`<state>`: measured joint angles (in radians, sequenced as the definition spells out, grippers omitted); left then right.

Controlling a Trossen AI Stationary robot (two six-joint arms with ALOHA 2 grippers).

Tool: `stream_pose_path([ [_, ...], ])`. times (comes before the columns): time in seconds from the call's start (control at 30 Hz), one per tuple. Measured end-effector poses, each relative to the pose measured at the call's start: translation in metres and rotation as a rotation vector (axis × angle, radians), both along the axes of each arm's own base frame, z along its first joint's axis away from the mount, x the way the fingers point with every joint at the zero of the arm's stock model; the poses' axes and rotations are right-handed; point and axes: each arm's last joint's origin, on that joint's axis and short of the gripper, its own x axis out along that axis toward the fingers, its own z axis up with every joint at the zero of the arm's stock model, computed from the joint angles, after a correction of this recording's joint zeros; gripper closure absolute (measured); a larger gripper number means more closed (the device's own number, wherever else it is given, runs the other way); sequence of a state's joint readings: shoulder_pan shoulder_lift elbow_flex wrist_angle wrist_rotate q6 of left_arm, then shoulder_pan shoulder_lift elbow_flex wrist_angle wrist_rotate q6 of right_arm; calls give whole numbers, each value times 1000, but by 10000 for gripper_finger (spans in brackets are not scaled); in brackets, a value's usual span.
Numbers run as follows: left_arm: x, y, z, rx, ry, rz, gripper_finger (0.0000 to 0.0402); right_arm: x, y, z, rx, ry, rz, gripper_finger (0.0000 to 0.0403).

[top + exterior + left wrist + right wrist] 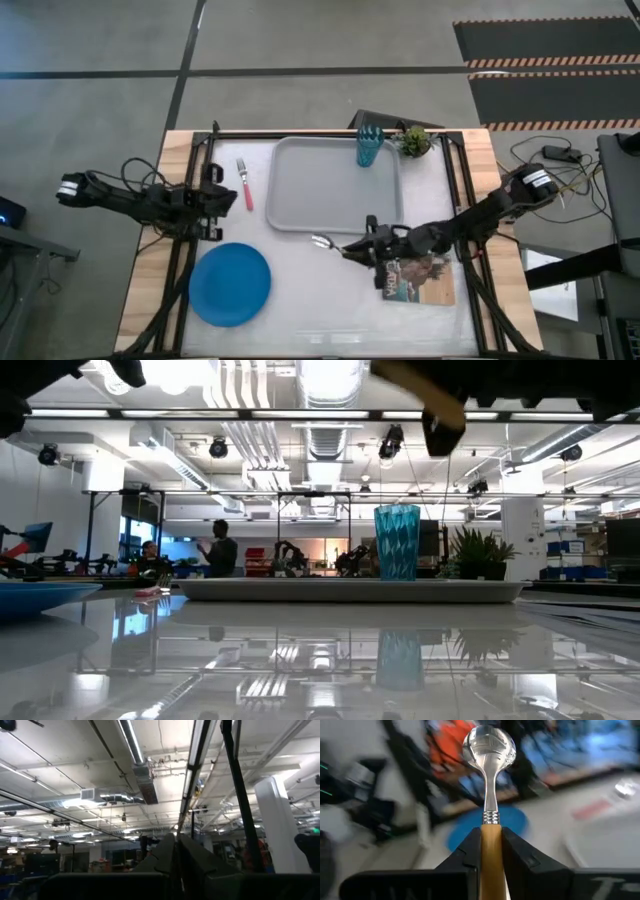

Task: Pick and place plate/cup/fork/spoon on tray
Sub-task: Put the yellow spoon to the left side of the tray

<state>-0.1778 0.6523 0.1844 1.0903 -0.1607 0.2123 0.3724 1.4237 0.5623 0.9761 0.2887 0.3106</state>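
Note:
The grey tray (335, 190) lies in the middle of the table, with the teal cup (369, 146) standing upright in its far right corner. The pink-handled fork (244, 184) lies flat on the table left of the tray. The blue plate (230, 284) lies flat at the near left. My right gripper (352, 248) is shut on the orange-handled spoon (325, 242), just off the tray's near edge. My left gripper (213, 203) is shut and empty at the table's left, near the fork. In its wrist view its fingers (176, 857) point up at the ceiling. My right gripper pinches the spoon's orange handle (491, 842) between its two fingers, close to where the metal neck begins. The fingers come from the table's right and lie along the spoon. The spoon sticks straight out ahead of them, its bowl (489, 745) toward the table's left.
A small potted plant (415, 141) stands at the far right, beside the cup. A brown picture-covered book (418, 280) lies under my right arm at the near right. Dark frame rails (200, 150) run along the table's left and right sides.

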Motion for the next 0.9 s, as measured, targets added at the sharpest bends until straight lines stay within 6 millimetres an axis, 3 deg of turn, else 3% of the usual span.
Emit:
stream_pose_path([
  [0.2, 38, -9, 1, -20, 124, -94, 398, -1, -10, 11, 23, -133, 159, 366],
  [0.33, 69, -18, -11, -16, 260, -118, 398, 4, -14, 22, 26, -189, 250, 366],
  [0.57, 117, -42, -10, 4, 327, -171, 398, 13, -15, 43, -40, -294, 315, 366],
  [0.77, 146, -56, -2, 6, 313, -194, 398, 18, -18, 52, -63, -330, 336, 366],
  [0.9, 155, -61, 4, 18, 288, -227, 397, 19, -20, 53, -66, -330, 333, 366],
])
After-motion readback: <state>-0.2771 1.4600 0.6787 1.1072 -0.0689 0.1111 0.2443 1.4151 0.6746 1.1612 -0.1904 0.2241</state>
